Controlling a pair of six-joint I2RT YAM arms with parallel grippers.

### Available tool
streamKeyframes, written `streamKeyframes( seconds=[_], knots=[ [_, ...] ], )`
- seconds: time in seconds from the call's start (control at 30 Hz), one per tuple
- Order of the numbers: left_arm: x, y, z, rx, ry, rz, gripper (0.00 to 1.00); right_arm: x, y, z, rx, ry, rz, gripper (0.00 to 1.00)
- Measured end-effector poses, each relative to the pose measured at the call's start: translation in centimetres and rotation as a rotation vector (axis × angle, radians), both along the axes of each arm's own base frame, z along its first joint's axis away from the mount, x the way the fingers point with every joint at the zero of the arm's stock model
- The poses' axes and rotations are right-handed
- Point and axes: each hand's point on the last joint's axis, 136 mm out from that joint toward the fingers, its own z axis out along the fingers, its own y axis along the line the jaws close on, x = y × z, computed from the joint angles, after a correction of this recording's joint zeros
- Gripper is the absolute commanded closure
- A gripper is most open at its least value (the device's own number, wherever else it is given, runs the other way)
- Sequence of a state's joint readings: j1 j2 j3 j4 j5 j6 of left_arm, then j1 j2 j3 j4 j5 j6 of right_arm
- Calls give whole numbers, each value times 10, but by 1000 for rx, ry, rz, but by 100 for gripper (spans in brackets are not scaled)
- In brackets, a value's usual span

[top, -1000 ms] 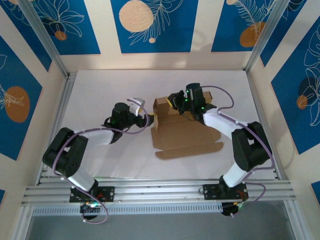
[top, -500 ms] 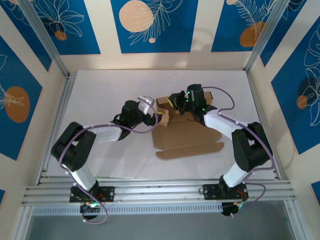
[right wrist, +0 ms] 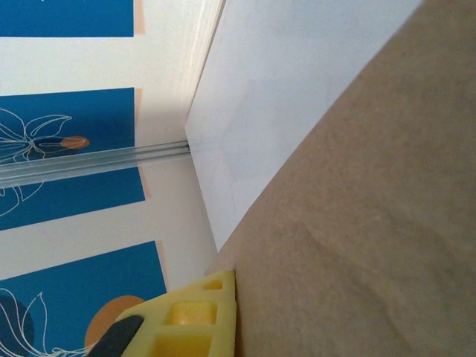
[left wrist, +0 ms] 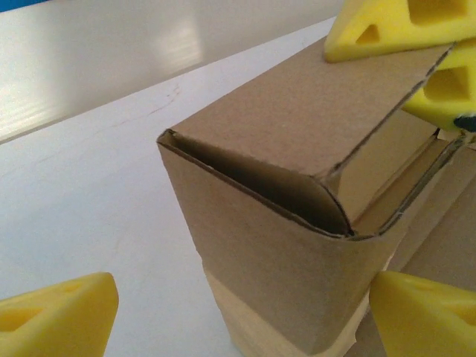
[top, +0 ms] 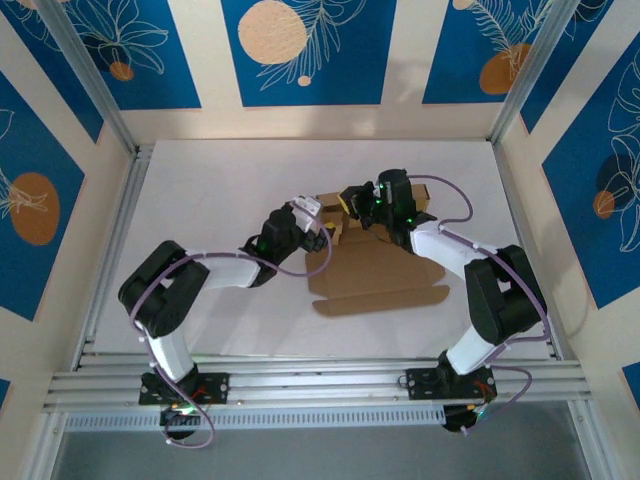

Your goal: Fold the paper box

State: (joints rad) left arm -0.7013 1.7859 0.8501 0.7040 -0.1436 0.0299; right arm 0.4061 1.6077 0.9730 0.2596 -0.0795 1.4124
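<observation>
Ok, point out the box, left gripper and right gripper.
box [top: 375,275], top view, flat front panel
left gripper [top: 318,222], top view, midway between its open fingertips
right gripper [left wrist: 435,56], left wrist view, midway between fingertips clamping the box

The paper box [left wrist: 282,245] is sitting mid-frame on the white bench [left wrist: 89,186]. The left hand [left wrist: 242,316] is gaping wide at the bottom; the right hand [left wrist: 428,56] is pinching its flap, upper right.

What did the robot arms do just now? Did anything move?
The left gripper swung right, up to the raised left corner of the box. It is open, with that corner between its fingers, and has not taken hold of anything. The right gripper stayed shut on the box's back wall, and the box lies about where it was.
</observation>
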Motion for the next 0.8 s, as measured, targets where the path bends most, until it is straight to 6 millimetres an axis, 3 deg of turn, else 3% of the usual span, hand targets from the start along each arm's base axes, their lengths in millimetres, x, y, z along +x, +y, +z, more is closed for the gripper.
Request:
streamKeyframes(
  seconds=[0.3,0.63,0.7,0.8],
  knots=[
    [10,-4,-12,22,-4,32,9,0,0,0,12,6,-3,89],
    [19,2,-9,57,-49,111,34,-7,10,1,21,8,-8,86],
    [21,5,-6,60,-63,135,41,-13,16,1,22,13,3,82],
    [25,11,-1,62,-89,175,44,-22,24,2,26,30,12,62]
  ],
)
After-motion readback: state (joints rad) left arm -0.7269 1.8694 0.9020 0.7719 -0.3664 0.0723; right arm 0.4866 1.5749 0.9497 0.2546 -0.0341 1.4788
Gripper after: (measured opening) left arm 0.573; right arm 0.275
